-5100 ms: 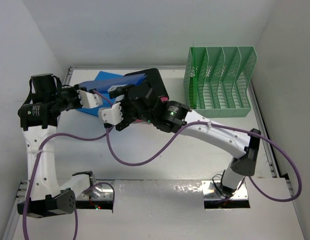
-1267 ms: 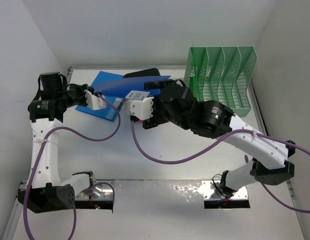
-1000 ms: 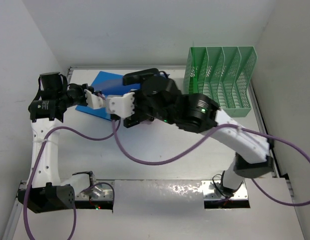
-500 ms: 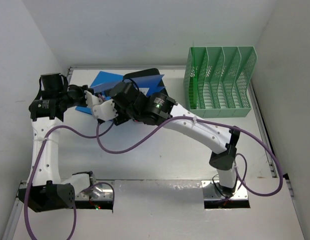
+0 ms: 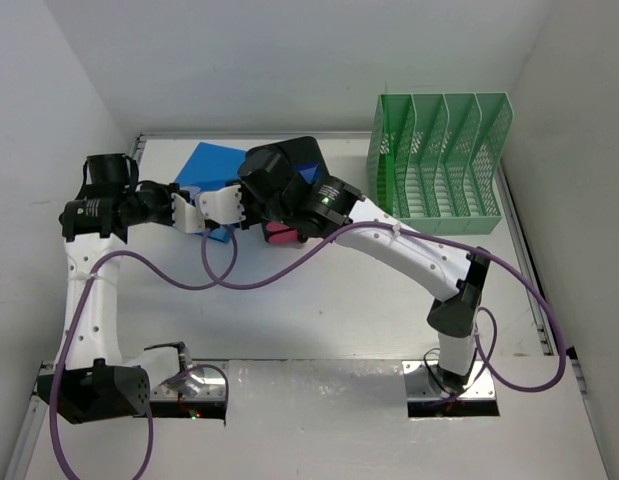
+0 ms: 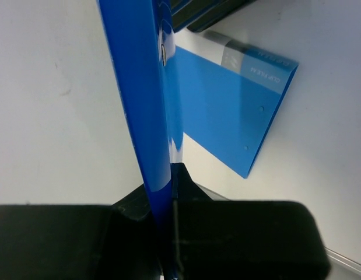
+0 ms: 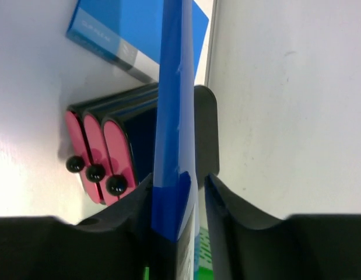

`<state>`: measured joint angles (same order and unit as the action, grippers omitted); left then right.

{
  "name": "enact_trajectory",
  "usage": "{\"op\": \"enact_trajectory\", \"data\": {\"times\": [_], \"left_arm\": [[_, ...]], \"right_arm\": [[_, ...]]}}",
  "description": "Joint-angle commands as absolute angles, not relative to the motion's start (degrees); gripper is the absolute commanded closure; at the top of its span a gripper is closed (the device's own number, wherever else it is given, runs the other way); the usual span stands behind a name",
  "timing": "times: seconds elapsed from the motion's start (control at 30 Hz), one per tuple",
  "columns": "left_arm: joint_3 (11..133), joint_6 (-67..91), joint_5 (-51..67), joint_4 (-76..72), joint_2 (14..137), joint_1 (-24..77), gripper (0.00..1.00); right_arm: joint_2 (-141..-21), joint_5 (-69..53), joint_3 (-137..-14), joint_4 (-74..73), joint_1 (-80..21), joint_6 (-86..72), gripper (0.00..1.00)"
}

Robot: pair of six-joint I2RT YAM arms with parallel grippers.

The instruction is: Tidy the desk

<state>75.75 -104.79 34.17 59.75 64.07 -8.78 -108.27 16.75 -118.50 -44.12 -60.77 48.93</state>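
Note:
The white desk (image 5: 319,310) holds a blue folder (image 5: 204,162) lying flat at the back left; it also shows in the left wrist view (image 6: 227,105). A second blue folder (image 6: 139,87) stands edge-on in the air between both grippers. My left gripper (image 5: 189,207) is shut on one edge of it (image 6: 167,189). My right gripper (image 5: 225,205) straddles the other edge (image 7: 174,70): one finger touches the folder, and a small gap shows at the other finger (image 7: 218,198). In the top view the held folder is mostly hidden by the grippers.
A black box of pink drawers (image 5: 281,233) sits under my right arm, its knobs showing in the right wrist view (image 7: 98,151). A mint-green mesh file rack (image 5: 439,160) stands at the back right. Silver rails edge the desk; white walls close in left and right.
My right arm swung right, then back toward my left gripper. The left gripper now clamps the folder; the right jaws are closing.

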Motion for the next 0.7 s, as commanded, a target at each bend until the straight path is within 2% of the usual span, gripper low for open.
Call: {"op": "enact_trajectory", "data": {"times": [0.0, 0.17, 0.33, 0.4, 0.5, 0.63, 0.67], "left_arm": [[78.4, -109.9, 49.3, 63.9, 61.9, -8.2, 1.0], [78.3, -109.9, 53.8, 63.4, 61.7, -8.2, 1.0], [79.0, -110.0, 56.4, 64.3, 61.8, -8.2, 1.0], [79.1, -110.8, 57.1, 65.2, 62.0, -8.2, 1.0], [79.0, -111.3, 57.3, 65.6, 62.0, -8.1, 1.0], [79.1, -110.6, 55.6, 65.6, 62.1, -8.2, 1.0], [79.2, -109.7, 54.9, 65.5, 62.1, -8.2, 0.95]], "right_arm": [[-109.2, 14.9, -119.0, -40.9, -58.8, 48.2, 0.59], [-112.0, 10.9, -122.3, -39.6, -58.7, 47.0, 0.59], [-112.4, 14.5, -119.7, -36.2, -58.6, 48.0, 0.61], [-112.6, 17.6, -117.4, -34.3, -58.7, 48.5, 0.67], [-113.1, 20.3, -115.8, -33.6, -58.7, 49.5, 1.0], [-112.1, 20.7, -114.5, -33.7, -58.0, 48.8, 1.0], [-111.5, 21.2, -114.0, -32.2, -57.8, 48.1, 1.0]]}}
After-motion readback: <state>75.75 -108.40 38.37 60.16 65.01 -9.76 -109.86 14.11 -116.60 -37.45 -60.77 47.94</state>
